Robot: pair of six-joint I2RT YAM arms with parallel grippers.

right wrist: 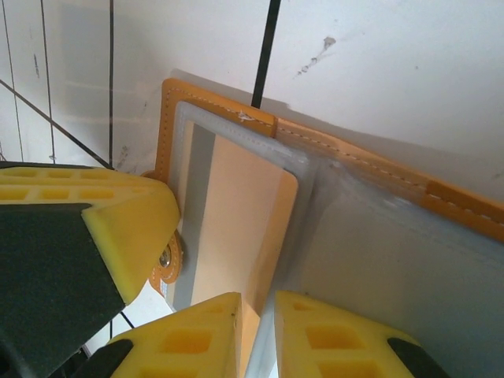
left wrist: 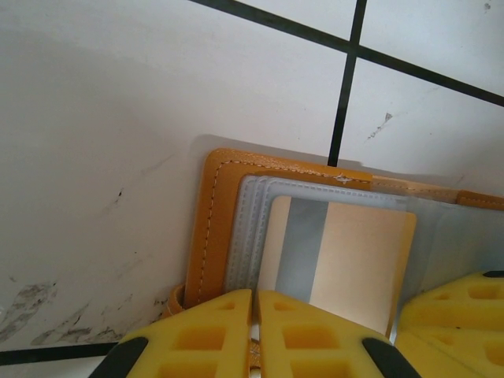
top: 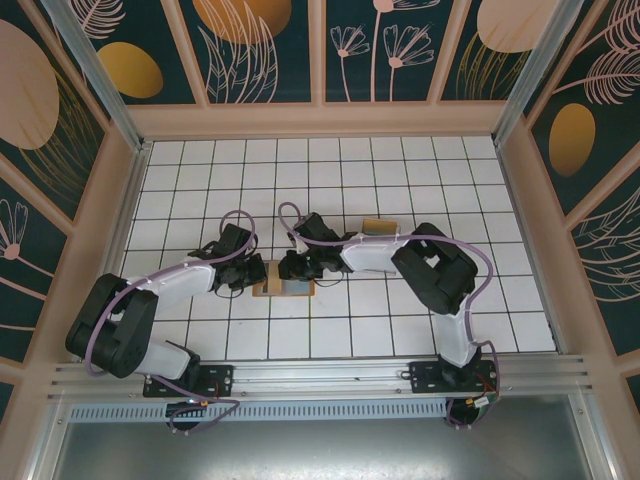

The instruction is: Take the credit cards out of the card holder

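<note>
The left pincer (left wrist: 253, 298) is clenched almost flat, its yellow fingers (left wrist: 205, 331) pressed on the near edge of the card holder (left wrist: 214, 213), right beside the small round tab (right wrist: 167, 264). From the other side, the right pincer (right wrist: 258, 305) is closed down to a narrow gap. The edge of a pale cream credit card (right wrist: 236, 216) runs down between its two fingers, so it looks to be nipping that card. The card lies against the blue-grey lining, next to a clear pocket. From where I'm looking, I can't tell how much of it sits inside the pocket. The holder itself lies opened flat, its orange-brown stitched border showing all round the lining. The two pincers meet over it from left and right, their tips just beside each other. It rests on the white tiled bench (top: 400, 180), around the middle and a little toward the front. Both arms reach in low from their bases at the near rail.
</note>
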